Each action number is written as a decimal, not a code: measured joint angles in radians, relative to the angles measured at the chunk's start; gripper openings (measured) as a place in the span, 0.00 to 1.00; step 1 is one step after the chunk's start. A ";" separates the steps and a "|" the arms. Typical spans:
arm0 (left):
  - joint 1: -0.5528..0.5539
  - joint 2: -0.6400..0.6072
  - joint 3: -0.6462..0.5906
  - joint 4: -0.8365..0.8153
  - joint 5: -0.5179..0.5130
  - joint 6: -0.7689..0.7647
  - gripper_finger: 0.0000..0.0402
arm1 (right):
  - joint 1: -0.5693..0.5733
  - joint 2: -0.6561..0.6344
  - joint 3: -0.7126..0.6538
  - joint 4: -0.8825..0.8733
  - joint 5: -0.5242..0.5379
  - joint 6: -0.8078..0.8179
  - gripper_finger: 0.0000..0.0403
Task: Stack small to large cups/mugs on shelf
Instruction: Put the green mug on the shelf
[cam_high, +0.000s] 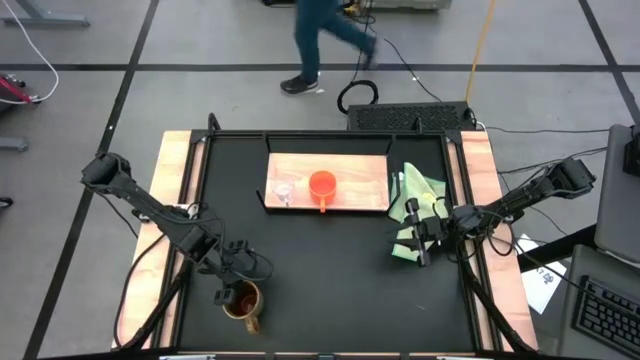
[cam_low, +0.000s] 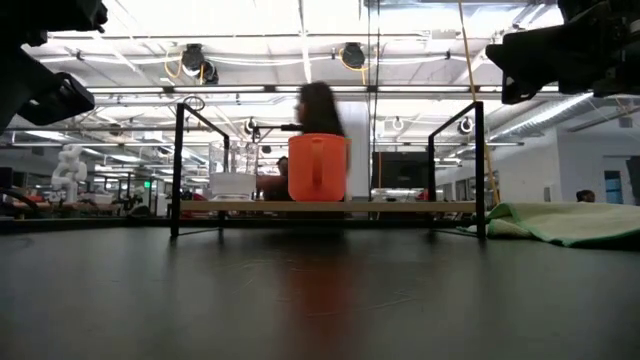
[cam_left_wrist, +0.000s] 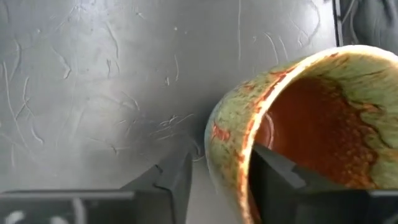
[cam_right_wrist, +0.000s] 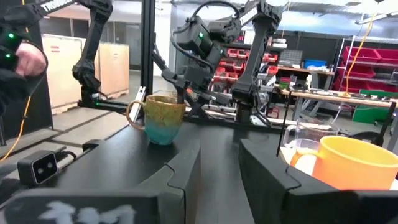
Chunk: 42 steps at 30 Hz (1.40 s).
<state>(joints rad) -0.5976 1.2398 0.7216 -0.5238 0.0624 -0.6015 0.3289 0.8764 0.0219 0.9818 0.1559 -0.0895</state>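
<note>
Brown mug (cam_high: 243, 299) sits at the near left corner of the dark bench (cam_high: 330, 280), upright, handle pointing toward the near edge. Left pincer (cam_high: 226, 277) is right on it: in the left wrist view one finger (cam_left_wrist: 277, 177) is inside the mug's mouth and the other (cam_left_wrist: 177, 180) outside, w/ the rim wall between them, but they're still open, not gripping the rim yet. Mug glaze looks green-brown outside, rusty inside (cam_left_wrist: 323, 118). From the right wrist view the same mug (cam_right_wrist: 163, 117) stands on the bench w/ the left arm over it.

Right pincer (cam_high: 428, 240) hangs over the right side of the bench, just beside the pale green cloth (cam_high: 415, 215), fingers partly apart, nothing between them.

Farther back, the shelf (cam_high: 370, 185) lies across the far middle of the bench. Orange cup (cam_high: 322, 186) stands on it near the centre, handle toward the near side; low view shows it upright on the board (cam_low: 317, 167). Tiny clear glass cup (cam_high: 284, 192) sits on the shelf just left of the orange one, apart from it.

Beyond the bench, a person (cam_high: 325, 40) is on the floor, blurred.
</note>
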 joint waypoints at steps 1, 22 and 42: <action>0.000 -0.001 0.000 0.003 0.000 0.003 0.31 | 0.000 0.000 0.000 0.003 0.000 0.000 0.25; 0.045 -0.002 0.066 0.057 -0.065 0.235 0.08 | 0.000 0.000 0.000 0.017 0.000 -0.002 0.25; 0.287 0.475 0.615 -0.217 -0.001 0.663 0.08 | 0.000 0.000 0.000 0.016 0.000 -0.004 0.25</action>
<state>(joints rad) -0.3106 1.7150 1.3368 -0.7406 0.0610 0.0615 0.3286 0.8761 0.0219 0.9978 0.1558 -0.0933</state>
